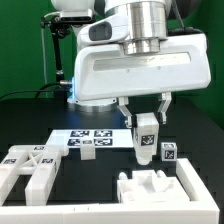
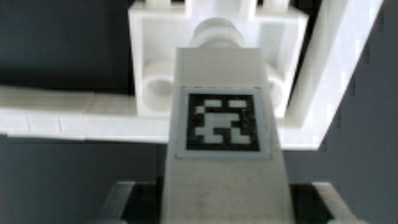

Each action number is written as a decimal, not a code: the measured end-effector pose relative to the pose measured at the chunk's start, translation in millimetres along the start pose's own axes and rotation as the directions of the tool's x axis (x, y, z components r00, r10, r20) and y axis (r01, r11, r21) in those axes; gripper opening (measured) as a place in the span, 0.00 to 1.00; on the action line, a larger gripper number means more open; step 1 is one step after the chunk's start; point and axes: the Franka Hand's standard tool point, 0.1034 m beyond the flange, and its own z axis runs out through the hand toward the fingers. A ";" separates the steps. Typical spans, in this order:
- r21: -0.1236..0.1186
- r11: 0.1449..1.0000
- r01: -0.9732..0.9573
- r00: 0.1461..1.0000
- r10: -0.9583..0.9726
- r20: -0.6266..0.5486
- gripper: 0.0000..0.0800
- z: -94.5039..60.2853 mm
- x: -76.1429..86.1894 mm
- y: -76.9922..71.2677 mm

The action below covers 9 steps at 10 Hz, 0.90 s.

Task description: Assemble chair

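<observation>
gripper (image 1: 146, 118) holds tagged chair bar (image 1: 146, 137) upright over table (image 1: 25, 125)

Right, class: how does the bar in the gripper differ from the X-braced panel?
The bar stands upright in the gripper; the panel lies flat on the table. The bar is narrow and solid; the panel is wide, with openings. Both are white.

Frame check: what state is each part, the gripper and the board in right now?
gripper: shut on the tagged bar, above the table.
tagged bar: held upright, tag facing the exterior view.
X-braced panel: lying flat, not attached.
notched block: resting on the table, unattached.
small tagged piece: loose on the table, beside the tagged bar.
marker board: flat on the table.
</observation>
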 end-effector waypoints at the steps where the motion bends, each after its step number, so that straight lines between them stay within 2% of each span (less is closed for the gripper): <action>1: 0.002 1.000 0.006 1.000 -0.006 -0.028 0.36 8.4 -1.7 -13.8; 2: 0.006 1.000 0.018 1.000 -0.018 -0.022 0.36 17.6 -0.4 -21.6; 3: 0.007 1.000 0.024 0.999 -0.024 -0.026 0.36 22.2 4.6 -22.5; 9: 0.011 0.999 0.037 0.999 -0.036 -0.034 0.36 27.1 9.7 -29.5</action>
